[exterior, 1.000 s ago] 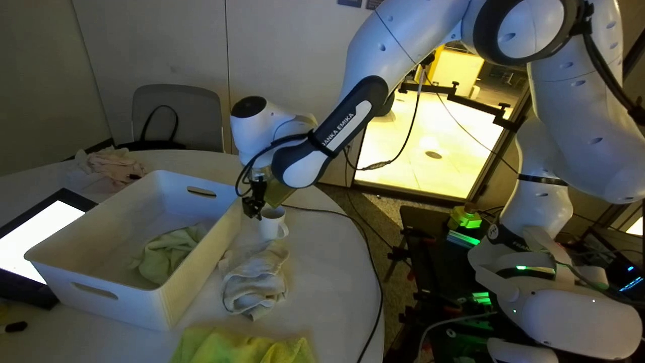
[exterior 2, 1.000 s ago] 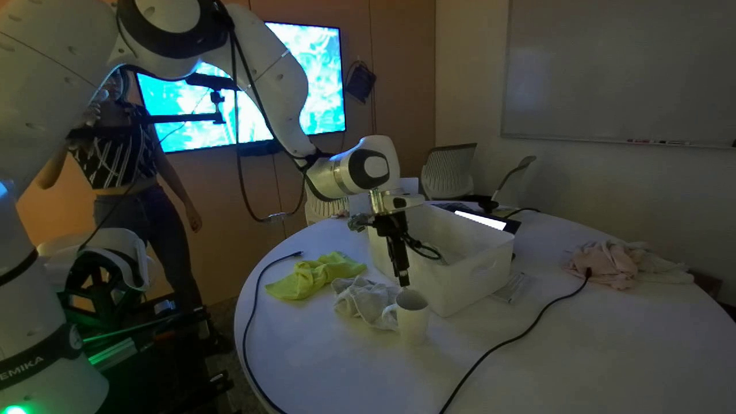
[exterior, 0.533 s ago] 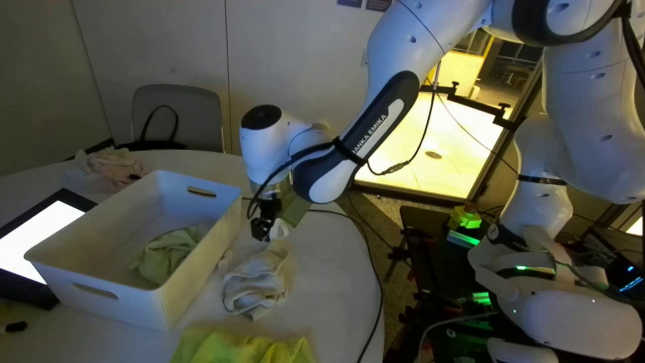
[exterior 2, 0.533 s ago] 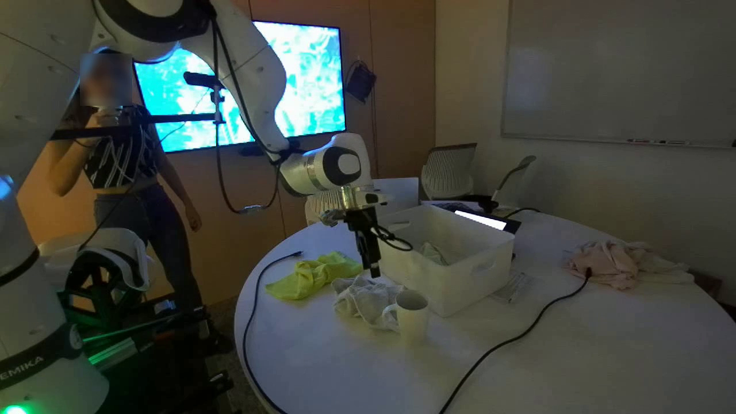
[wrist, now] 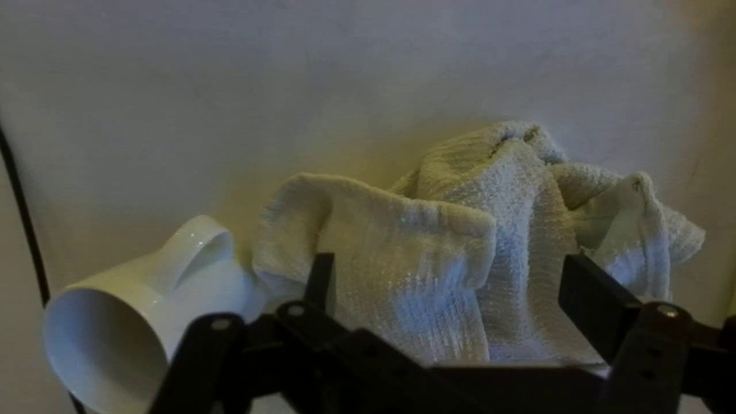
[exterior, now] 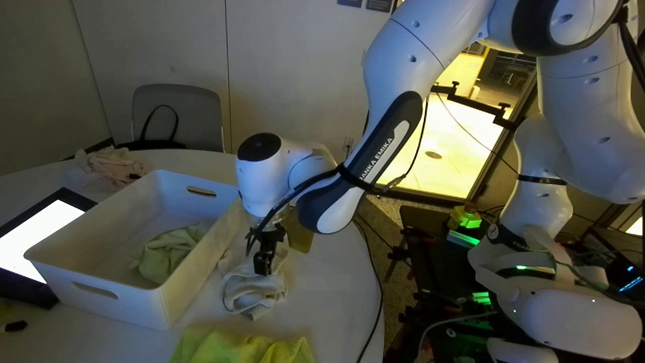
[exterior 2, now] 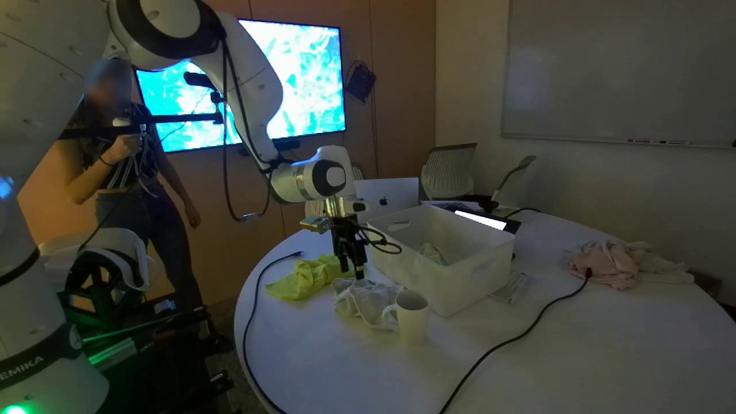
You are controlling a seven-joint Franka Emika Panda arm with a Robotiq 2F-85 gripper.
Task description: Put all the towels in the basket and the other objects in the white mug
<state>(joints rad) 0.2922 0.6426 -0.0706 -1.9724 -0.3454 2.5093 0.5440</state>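
your black two-fingered gripper (wrist: pixel 448 270) hangs, fingers (wrist: pixel 598 305) apart, over the whitish-grey cloth towel (wrist: pixel 520 207).
beside that towel stands the small white cylindrical mug (exterior 2: pixel 413 322); a pale yellow-green cloth towel (exterior: pixel 169 254) lies inside the large white rectangular plastic basket (exterior: pixel 126 305), a bright yellow-green towel (exterior 2: pixel 310 279) outside.

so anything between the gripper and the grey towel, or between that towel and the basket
Nothing visible stands between the open gripper and the grey towel below it. Toward the inside of the basket, only its own long wall rises between.
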